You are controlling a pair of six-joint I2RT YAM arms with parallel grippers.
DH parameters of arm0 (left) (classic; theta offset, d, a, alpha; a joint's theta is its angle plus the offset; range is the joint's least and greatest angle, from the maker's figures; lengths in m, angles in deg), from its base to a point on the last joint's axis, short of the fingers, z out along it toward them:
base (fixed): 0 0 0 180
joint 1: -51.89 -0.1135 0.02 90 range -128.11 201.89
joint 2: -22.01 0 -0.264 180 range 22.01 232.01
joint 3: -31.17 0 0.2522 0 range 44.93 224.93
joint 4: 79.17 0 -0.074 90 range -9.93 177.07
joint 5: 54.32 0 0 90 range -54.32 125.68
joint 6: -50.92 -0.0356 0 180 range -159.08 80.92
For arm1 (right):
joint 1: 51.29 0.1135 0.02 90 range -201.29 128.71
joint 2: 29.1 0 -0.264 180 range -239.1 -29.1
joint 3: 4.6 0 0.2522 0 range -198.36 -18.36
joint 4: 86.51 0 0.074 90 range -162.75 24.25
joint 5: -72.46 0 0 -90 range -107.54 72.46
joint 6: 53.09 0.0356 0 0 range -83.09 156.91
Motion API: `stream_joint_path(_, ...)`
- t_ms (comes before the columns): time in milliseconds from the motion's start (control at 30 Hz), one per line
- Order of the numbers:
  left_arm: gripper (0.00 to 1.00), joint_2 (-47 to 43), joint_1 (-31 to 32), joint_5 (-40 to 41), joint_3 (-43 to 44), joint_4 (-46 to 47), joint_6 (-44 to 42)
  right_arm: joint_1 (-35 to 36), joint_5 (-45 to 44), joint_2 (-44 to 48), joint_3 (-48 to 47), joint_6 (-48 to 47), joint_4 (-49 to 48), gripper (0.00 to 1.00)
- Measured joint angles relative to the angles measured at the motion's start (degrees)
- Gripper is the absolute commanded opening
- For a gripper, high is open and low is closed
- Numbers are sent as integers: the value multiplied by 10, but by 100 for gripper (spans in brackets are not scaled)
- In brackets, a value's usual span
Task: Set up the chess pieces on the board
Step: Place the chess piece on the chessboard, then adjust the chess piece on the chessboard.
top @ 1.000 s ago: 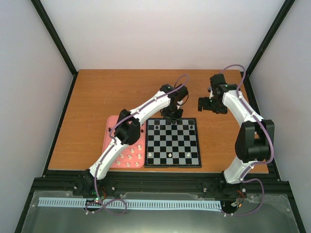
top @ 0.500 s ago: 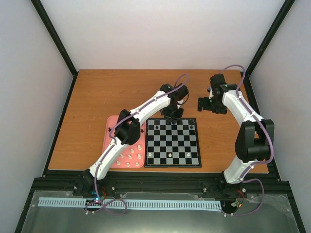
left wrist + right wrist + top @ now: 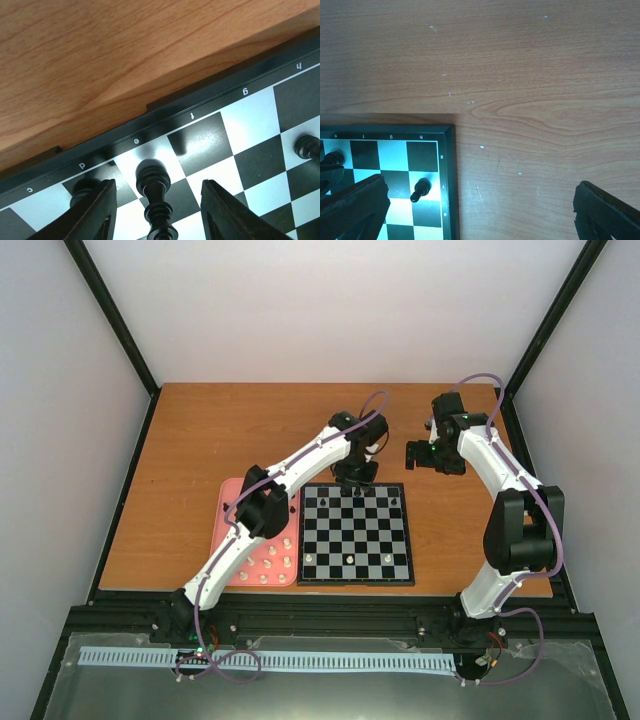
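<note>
The chequered board (image 3: pixel 357 540) lies at the middle of the table's near edge. My left gripper (image 3: pixel 353 478) hangs over its far edge, open. In the left wrist view a black piece (image 3: pixel 151 173) stands on the e file between the spread fingers (image 3: pixel 97 210), touched by neither. Another black piece (image 3: pixel 82 187) stands on the d file, half hidden by the left finger. A third black piece (image 3: pixel 307 146) stands at the right. My right gripper (image 3: pixel 424 456) is open and empty over bare table beyond the board's far right corner. Its view shows a black pawn (image 3: pixel 421 190) near the board's corner (image 3: pixel 447 131).
A pink tray (image 3: pixel 232 502) with several cream pieces lies left of the board, partly under the left arm. Three cream pieces (image 3: pixel 348 558) stand in the board's near rows. Bare wooden table (image 3: pixel 530 100) lies right of and beyond the board.
The left gripper has drawn slightly up and towards the far edge, leaving the black piece standing. The right gripper has shifted only a little.
</note>
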Motion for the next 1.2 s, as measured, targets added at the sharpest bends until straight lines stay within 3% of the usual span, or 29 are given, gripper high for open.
stream_joint_path(300, 56, -9, -1, 6, 5, 16, -2, 0, 11, 0, 0, -2, 0, 100)
stream_joint_path(667, 55, -87, -11, -5, 5, 75, 3, 0, 16, 0, -3, -2, -3, 100)
stream_joint_path(800, 46, -108, -34, -5, -12, 83, 12, 0, 19, 0, -4, -2, -5, 100)
stream_joint_path(833, 39, -116, -45, -4, -24, 85, 14, 0, 19, 0, -4, -2, -5, 100)
stream_joint_path(933, 3, -138, -81, 6, -71, 86, 18, 0, 21, 0, -4, -2, -5, 100)
stream_joint_path(1200, 1, -155, -137, 5, -167, 78, 15, 0, 21, 0, -4, -2, -10, 100)
